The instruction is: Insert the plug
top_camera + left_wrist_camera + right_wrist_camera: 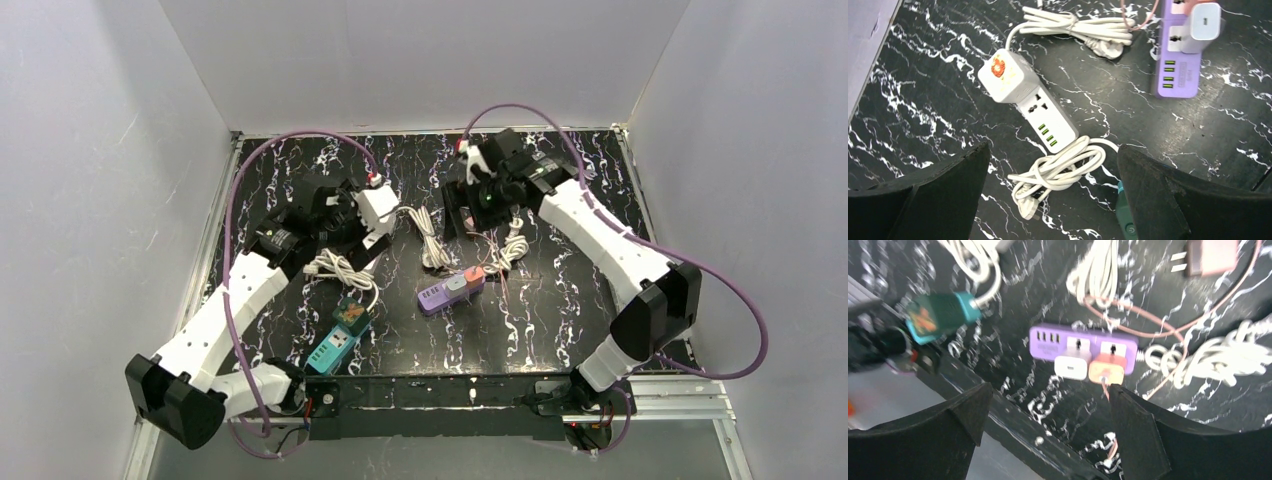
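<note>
The desk has a glossy black top with white veins, like polished marble. The purple power strip is of smooth plastic with a mild shine. The white charger plugged in it looks glossy, and the orange-pink charger next to it looks more satin. Left of the purple power strip, the white power strip is also smooth plastic, and its white cord has a smooth, rubbery sheath. A pink plug, apart from the purple power strip, shows bare metal prongs.
</note>
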Motion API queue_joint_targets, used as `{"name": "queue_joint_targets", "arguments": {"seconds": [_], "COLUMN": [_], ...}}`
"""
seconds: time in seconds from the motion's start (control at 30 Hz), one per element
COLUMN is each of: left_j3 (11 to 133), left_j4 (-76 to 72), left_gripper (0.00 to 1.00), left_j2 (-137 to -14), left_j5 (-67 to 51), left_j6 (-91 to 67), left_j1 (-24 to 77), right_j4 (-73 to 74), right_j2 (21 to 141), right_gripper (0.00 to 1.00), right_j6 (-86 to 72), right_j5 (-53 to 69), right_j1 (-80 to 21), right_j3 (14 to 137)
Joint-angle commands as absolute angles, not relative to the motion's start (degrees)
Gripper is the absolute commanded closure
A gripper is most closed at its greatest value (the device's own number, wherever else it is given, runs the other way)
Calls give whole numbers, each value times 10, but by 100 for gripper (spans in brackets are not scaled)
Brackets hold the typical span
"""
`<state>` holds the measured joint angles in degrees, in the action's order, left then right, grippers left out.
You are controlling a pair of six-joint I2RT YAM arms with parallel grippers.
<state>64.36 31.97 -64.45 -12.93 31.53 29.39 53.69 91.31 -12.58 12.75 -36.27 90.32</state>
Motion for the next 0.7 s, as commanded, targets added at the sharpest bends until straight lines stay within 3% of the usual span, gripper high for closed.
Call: {"name": "queue_joint_targets", "arguments": {"seconds": [0.0, 0.27, 0.67], "left_j3": [680, 705, 703], "left_j4": [329, 342, 339], "left_gripper": [2, 2, 2], "left_j2": [-650, -670, -699], "left_j5": [-149, -148, -130], "left_j6": [281, 245, 249], "left_j1": [269, 244, 213], "right_j4": [479, 433, 421], "right_j2": [904, 1069, 1187], "right_gripper": [7, 8, 21], "right_j6": [-195, -261, -308], "right_j5": [149, -36, -68], "right_j1": [-300, -276, -269], "right_j3": [945, 979, 1009]}}
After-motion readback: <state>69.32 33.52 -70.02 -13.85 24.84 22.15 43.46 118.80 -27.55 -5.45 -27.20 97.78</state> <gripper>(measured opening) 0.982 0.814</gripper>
